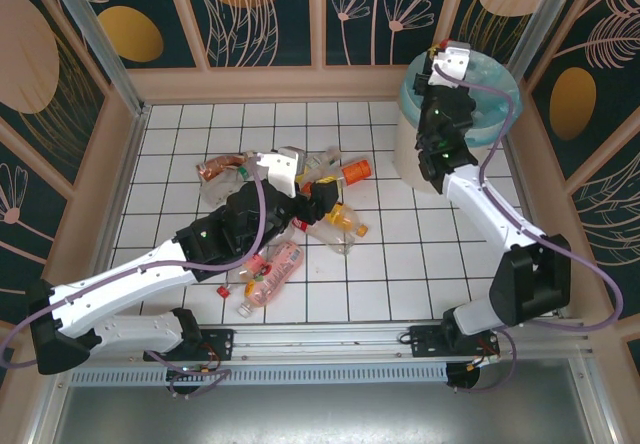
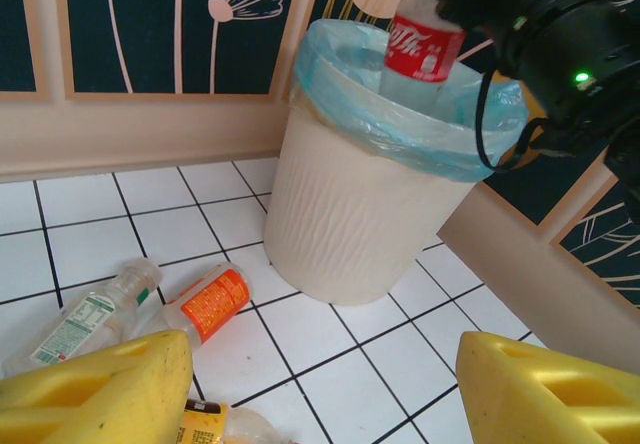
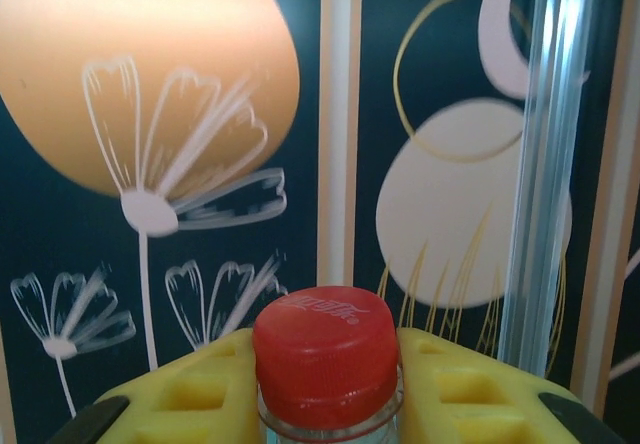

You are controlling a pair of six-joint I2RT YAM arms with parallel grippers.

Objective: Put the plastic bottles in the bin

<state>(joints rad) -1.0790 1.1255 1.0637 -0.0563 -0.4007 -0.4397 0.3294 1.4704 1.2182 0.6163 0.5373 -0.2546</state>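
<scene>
The right claw (image 3: pixel 325 389) was clamped on a red-capped bottle (image 2: pixel 421 46), which hung over the mouth of the bin (image 2: pixel 350 214). The left claw (image 2: pixel 320 384) stood apart and empty above other bottles (image 1: pixel 272 269) lying on the bench (image 1: pixel 400 264).

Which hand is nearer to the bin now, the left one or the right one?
Right. The right hand is above the bin, shut on a red-capped bottle. The left hand is open over the bottle pile, apart from the bin.
</scene>
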